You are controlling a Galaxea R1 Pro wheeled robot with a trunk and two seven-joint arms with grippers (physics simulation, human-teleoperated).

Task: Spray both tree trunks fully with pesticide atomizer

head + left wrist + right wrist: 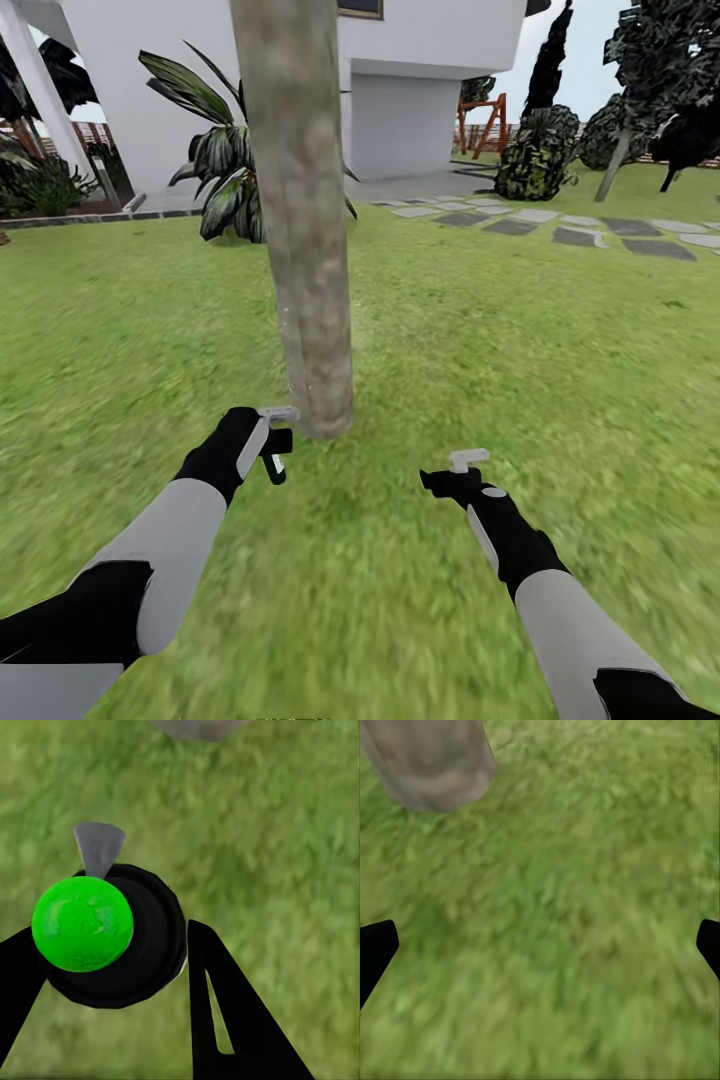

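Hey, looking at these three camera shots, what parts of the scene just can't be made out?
- Tree trunk: its crown is cut off by the head view's top edge.
- Pesticide atomizer: in the left wrist view its body is hidden beneath its own green cap; the left gripper covers most of it in the head view.
- Right gripper: its fingertips are cut off at the right wrist view's side edges.
- Grass is blurred throughout.

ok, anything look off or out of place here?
Nothing stands out. The left gripper holds the pesticide atomizer beside the tree trunk; the right gripper hangs open over the lawn.
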